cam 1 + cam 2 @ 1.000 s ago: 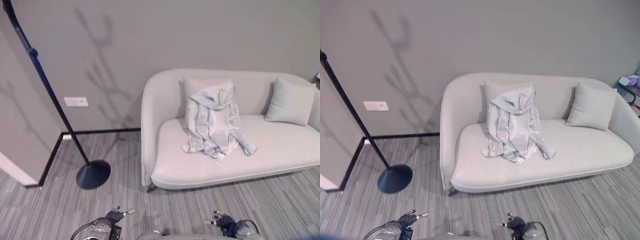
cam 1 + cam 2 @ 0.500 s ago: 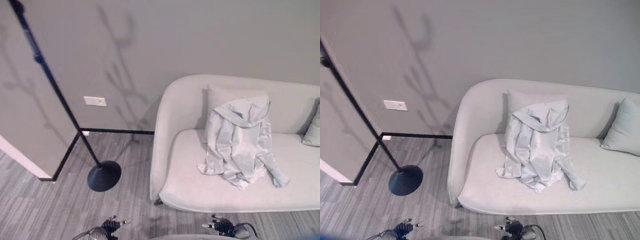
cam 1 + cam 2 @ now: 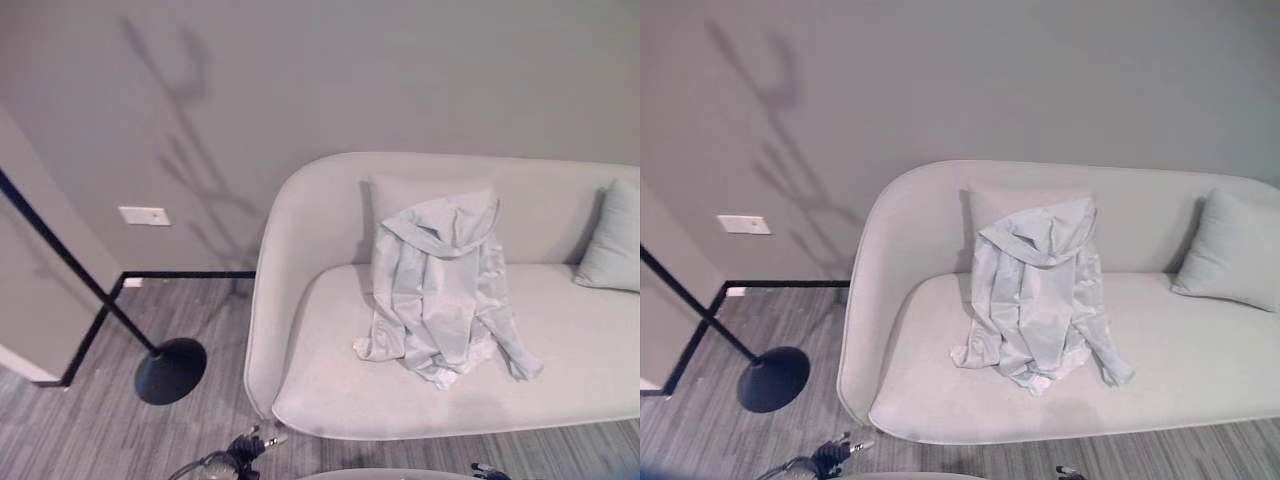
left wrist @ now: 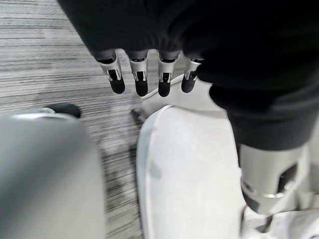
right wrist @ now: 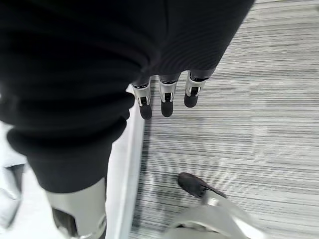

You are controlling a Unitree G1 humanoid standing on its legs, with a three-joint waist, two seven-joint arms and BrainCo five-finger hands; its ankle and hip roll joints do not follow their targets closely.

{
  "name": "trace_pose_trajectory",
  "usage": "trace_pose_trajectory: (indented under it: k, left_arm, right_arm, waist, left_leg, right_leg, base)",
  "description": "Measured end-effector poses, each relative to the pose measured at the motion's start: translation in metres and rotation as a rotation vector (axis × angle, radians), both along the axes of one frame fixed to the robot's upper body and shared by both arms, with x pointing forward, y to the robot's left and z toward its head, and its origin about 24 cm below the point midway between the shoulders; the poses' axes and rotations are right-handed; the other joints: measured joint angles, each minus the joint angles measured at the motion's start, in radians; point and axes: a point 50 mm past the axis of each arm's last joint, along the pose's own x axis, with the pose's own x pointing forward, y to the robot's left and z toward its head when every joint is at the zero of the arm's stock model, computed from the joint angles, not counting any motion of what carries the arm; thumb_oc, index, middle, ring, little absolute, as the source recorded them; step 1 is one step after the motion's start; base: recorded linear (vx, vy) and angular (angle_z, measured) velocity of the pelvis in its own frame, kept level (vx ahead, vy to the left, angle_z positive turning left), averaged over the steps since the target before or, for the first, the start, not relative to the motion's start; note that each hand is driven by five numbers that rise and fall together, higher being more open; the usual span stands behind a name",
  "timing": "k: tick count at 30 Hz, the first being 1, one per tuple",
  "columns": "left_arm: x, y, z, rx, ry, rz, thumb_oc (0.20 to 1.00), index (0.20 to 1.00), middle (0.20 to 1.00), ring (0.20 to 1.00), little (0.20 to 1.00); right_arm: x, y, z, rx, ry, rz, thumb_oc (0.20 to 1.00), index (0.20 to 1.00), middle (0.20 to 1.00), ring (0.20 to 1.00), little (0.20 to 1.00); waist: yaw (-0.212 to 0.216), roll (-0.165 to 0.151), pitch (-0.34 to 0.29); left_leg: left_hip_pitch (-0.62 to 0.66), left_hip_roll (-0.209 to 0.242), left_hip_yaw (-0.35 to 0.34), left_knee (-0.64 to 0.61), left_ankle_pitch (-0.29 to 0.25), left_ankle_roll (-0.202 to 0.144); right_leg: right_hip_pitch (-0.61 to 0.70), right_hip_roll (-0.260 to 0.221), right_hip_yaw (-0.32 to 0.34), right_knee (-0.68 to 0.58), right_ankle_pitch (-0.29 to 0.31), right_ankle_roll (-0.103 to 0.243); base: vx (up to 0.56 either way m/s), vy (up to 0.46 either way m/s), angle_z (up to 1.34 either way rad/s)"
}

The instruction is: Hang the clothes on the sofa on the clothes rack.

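Striped grey floor [image 3: 190,310] nearest us, our left hand [image 4: 149,74] and right hand [image 5: 167,94] hung low with fingers relaxed, empty, beyond them pale sofa [image 3: 300,390] bore crumpled grey jacket [image 3: 440,290] against a cushion [image 3: 415,190], black clothes rack [image 3: 165,370] stood to its left.

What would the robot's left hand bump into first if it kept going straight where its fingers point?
Probably the pale grey upholstered sofa: the left hand points its open fingers over the seat's front edge. Depth is unclear.
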Motion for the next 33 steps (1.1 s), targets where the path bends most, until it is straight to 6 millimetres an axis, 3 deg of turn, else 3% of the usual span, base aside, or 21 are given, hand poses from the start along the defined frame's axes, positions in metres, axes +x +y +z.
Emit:
trace_pose_trajectory:
  k: [1, 2, 3, 5, 6, 7, 8, 11, 12, 14, 15, 16, 17, 19, 21, 22, 26, 28, 30, 32, 33]
  left_arm:
    - [0.001, -0.001, 0.0, -0.004, -0.002, -0.002, 1.0, 1.0, 1.0, 1.0, 1.0]
    - [-0.004, -0.005, -0.002, -0.016, 0.014, 0.002, 1.0, 1.0, 1.0, 1.0, 1.0]
    - [-0.007, -0.002, -0.003, -0.007, 0.031, 0.007, 1.0, 1.0, 1.0, 1.0, 1.0]
    - [-0.002, 0.004, -0.001, 0.011, 0.029, 0.006, 1.0, 1.0, 1.0, 1.0, 1.0]
    - [-0.003, 0.003, -0.002, 0.009, 0.034, 0.009, 1.0, 1.0, 1.0, 1.0, 1.0]
    - [-0.01, 0.005, -0.003, 0.011, 0.054, 0.017, 1.0, 1.0, 1.0, 1.0, 1.0]
    - [-0.014, 0.007, -0.004, 0.02, 0.072, 0.022, 1.0, 1.0, 1.0, 1.0, 1.0]
    - [-0.017, 0.01, -0.004, 0.03, 0.072, 0.032, 1.0, 1.0, 1.0, 1.0, 1.0]
    - [-0.012, 0.01, -0.002, 0.034, 0.052, 0.015, 1.0, 1.0, 1.0, 1.0, 1.0]
    - [-0.012, 0.013, -0.001, 0.044, 0.054, 0.008, 1.0, 1.0, 1.0, 1.0, 1.0]
    - [-0.009, 0.012, -0.002, 0.05, 0.06, -0.007, 1.0, 1.0, 1.0, 1.0, 1.0]
    - [-0.008, 0.004, -0.003, 0.037, 0.066, -0.041, 1.0, 1.0, 1.0, 1.0, 1.0]
    - [-0.012, -0.002, -0.006, 0.023, 0.085, -0.035, 1.0, 1.0, 1.0, 1.0, 1.0]
    - [-0.004, -0.003, -0.004, 0.022, 0.062, -0.036, 1.0, 1.0, 1.0, 1.0, 1.0]
    - [0.009, 0.008, 0.002, 0.05, 0.019, -0.033, 1.0, 1.0, 1.0, 1.0, 1.0]
    - [0.008, 0.017, 0.004, 0.076, 0.03, -0.04, 1.0, 1.0, 1.0, 1.0, 1.0]
    - [0.007, 0.022, 0.004, 0.091, 0.044, -0.034, 1.0, 1.0, 1.0, 1.0, 1.0]
    - [0.011, 0.024, 0.006, 0.094, 0.02, -0.032, 1.0, 1.0, 1.0, 1.0, 1.0]
    - [-0.005, 0.026, 0.002, 0.092, 0.052, -0.005, 1.0, 1.0, 1.0, 1.0, 1.0]
    - [-0.028, 0.03, -0.001, 0.098, 0.105, 0.011, 1.0, 1.0, 1.0, 1.0, 1.0]
    - [-0.036, 0.033, -0.002, 0.103, 0.121, 0.041, 1.0, 1.0, 1.0, 1.0, 1.0]
  right_arm:
    - [0.004, 0.0, 0.001, 0.0, -0.01, 0.004, 1.0, 1.0, 1.0, 1.0, 1.0]
    - [0.016, -0.002, 0.004, -0.008, -0.039, 0.013, 1.0, 1.0, 1.0, 1.0, 1.0]
    - [0.018, 0.004, 0.003, 0.004, -0.04, 0.017, 1.0, 1.0, 1.0, 1.0, 1.0]
    - [0.036, 0.018, 0.003, 0.035, -0.068, 0.035, 1.0, 1.0, 1.0, 1.0, 1.0]
    - [0.049, 0.02, 0.007, 0.038, -0.093, 0.041, 1.0, 1.0, 1.0, 1.0, 1.0]
    - [0.061, 0.023, 0.01, 0.044, -0.126, 0.048, 1.0, 1.0, 1.0, 1.0, 1.0]
    - [0.066, 0.029, 0.011, 0.06, -0.146, 0.057, 1.0, 1.0, 1.0, 1.0, 1.0]
    - [0.053, 0.039, 0.005, 0.092, -0.117, 0.053, 1.0, 1.0, 1.0, 1.0, 1.0]
    - [0.044, 0.041, 0.001, 0.096, -0.072, 0.044, 1.0, 1.0, 1.0, 1.0, 1.0]
    - [0.039, 0.041, -0.001, 0.098, -0.057, 0.04, 1.0, 1.0, 1.0, 1.0, 1.0]
    - [0.035, 0.04, -0.002, 0.095, -0.05, 0.042, 1.0, 1.0, 1.0, 1.0, 1.0]
    - [0.048, 0.032, 0.004, 0.072, -0.089, 0.065, 1.0, 1.0, 1.0, 1.0, 1.0]
    - [0.032, 0.026, 0.001, 0.064, -0.054, 0.069, 1.0, 1.0, 1.0, 1.0, 1.0]
    - [0.03, 0.017, 0.003, 0.049, -0.054, 0.053, 1.0, 1.0, 1.0, 1.0, 1.0]
    - [0.02, 0.025, -0.002, 0.068, -0.022, 0.047, 1.0, 1.0, 1.0, 1.0, 1.0]
    - [0.015, 0.032, -0.004, 0.087, -0.009, 0.046, 1.0, 1.0, 1.0, 1.0, 1.0]
    - [0.024, 0.034, -0.003, 0.092, -0.034, 0.048, 1.0, 1.0, 1.0, 1.0, 1.0]
    - [0.021, 0.036, -0.004, 0.095, -0.025, 0.05, 1.0, 1.0, 1.0, 1.0, 1.0]
    - [0.017, 0.035, -0.005, 0.093, -0.013, 0.043, 1.0, 1.0, 1.0, 1.0, 1.0]
    - [0.012, 0.037, -0.006, 0.098, 0.0, 0.037, 1.0, 1.0, 1.0, 1.0, 1.0]
    - [0.009, 0.037, -0.007, 0.097, 0.011, 0.034, 1.0, 1.0, 1.0, 1.0, 1.0]
  waist:
    - [0.008, 0.003, 0.006]
    - [0.02, 0.039, 0.026]
    - [0.036, 0.032, 0.026]
    - [0.061, -0.026, 0.048]
    - [0.089, -0.007, 0.059]
    - [0.112, 0.006, 0.064]
    - [0.105, 0.005, 0.066]
    - [0.104, 0.008, 0.053]
    - [0.104, 0.032, 0.04]
    - [0.096, 0.04, 0.035]
    - [0.068, 0.032, 0.041]
    - [0.053, 0.075, 0.064]
    - [0.014, 0.114, 0.037]
    - [0.003, 0.141, 0.017]
    - [0.014, 0.103, -0.003]
    - [0.018, 0.087, -0.014]
    - [-0.01, 0.074, 0.001]
    - [-0.013, 0.034, -0.006]
    - [-0.009, 0.007, -0.018]
    - [-0.01, -0.032, -0.033]
    - [-0.012, -0.046, -0.035]
  left_leg:
    - [-0.015, -0.028, 0.0, -0.017, -0.006, 0.006]
    - [-0.03, -0.076, 0.007, -0.086, 0.03, 0.061]
    - [-0.054, -0.108, 0.002, -0.076, 0.053, 0.085]
    - [-0.091, -0.235, -0.036, -0.159, 0.063, 0.068]
    - [-0.073, -0.247, -0.053, -0.225, 0.072, 0.078]
    - [-0.038, -0.235, -0.047, -0.275, 0.151, 0.142]
    - [-0.01, -0.231, -0.025, -0.296, 0.179, 0.169]
    - [0.033, -0.207, 0.008, -0.311, 0.174, 0.178]
    - [0.043, -0.167, 0.028, -0.31, 0.168, 0.203]
    - [0.053, -0.152, 0.032, -0.311, 0.167, 0.205]
    - [0.007, -0.195, 0.028, -0.189, 0.131, 0.266]
    - [-0.02, -0.173, 0.026, -0.106, 0.069, 0.268]
    - [-0.008, -0.165, 0.013, -0.133, 0.066, 0.271]
    - [0.027, -0.17, 0.006, -0.191, 0.087, 0.263]
    - [0.045, -0.206, -0.018, -0.237, 0.111, 0.274]
    - [0.045, -0.207, -0.025, -0.267, 0.123, 0.259]
    - [0.063, -0.181, -0.066, -0.298, 0.145, 0.251]
    - [0.084, -0.182, -0.101, -0.322, 0.14, 0.23]
    - [0.104, -0.177, -0.105, -0.325, 0.132, 0.197]
    - [0.112, -0.18, -0.106, -0.325, 0.117, 0.16]
    - [0.124, -0.176, -0.108, -0.324, 0.116, 0.136]
  right_leg:
    - [-0.007, -0.012, 0.007, 0.001, 0.004, -0.002]
    - [-0.012, -0.006, 0.022, -0.004, 0.002, 0.013]
    - [-0.021, -0.016, 0.042, -0.005, 0.005, 0.006]
    - [-0.069, -0.071, 0.076, -0.003, 0.04, 0.011]
    - [-0.091, -0.054, 0.12, -0.004, 0.047, 0.033]
    - [-0.095, -0.033, 0.151, -0.004, 0.05, 0.038]
    - [-0.073, -0.034, 0.148, -0.005, 0.045, 0.043]
    - [-0.022, -0.025, 0.099, 0.024, -0.035, 0.043]
    - [-0.068, -0.008, 0.068, 0.221, -0.089, 0.027]
    - [-0.089, -0.005, 0.071, 0.359, -0.128, 0.043]
    - [-0.125, -0.035, 0.109, 0.447, -0.071, 0.111]
    - [-0.171, -0.028, 0.142, 0.568, -0.069, 0.127]
    - [-0.172, -0.026, 0.141, 0.575, -0.083, 0.102]
    - [-0.14, -0.061, 0.122, 0.486, -0.104, 0.07]
    - [-0.028, -0.206, 0.071, 0.106, -0.039, 0.085]
    - [-0.026, -0.226, 0.074, -0.01, -0.009, 0.094]
    - [-0.105, -0.257, 0.075, -0.01, 0.086, 0.114]
    - [-0.103, -0.254, 0.072, -0.005, 0.09, 0.106]
    - [-0.091, -0.228, 0.069, -0.005, 0.09, 0.098]
    - [-0.082, -0.206, 0.067, -0.005, 0.119, 0.053]
    - [-0.066, -0.204, 0.048, -0.005, 0.088, 0.095]
  base:
    - [0.03, -0.051, -0.42]
    - [0.05, -0.051, -0.41]
    - [0.09, -0.009, -0.34]
    - [0.09, 0.032, -0.48]
    - [0.11, 0.083, -1.26]
    - [0.11, 0.083, -1.28]
    - [0.14, 0.112, -0.83]
    - [0.12, 0.125, -0.15]
    - [0.05, 0.184, -0.18]
    - [0.03, 0.166, -0.18]
    - [0.03, 0.057, -0.36]
    - [0.1, -0.035, -0.23]
    - [0.17, -0.108, -0.1]
    - [0.14, -0.145, 0.12]
    - [0.18, -0.207, 0.21]
    - [0.21, -0.279, -0.06]
    - [0.1, -0.227, 0.22]
    - [0.21, -0.466, 0.61]
    - [0.14, -0.335, 0.24]
    - [0.15, -0.459, 0.01]
    - [0.11, -0.366, 0.09]
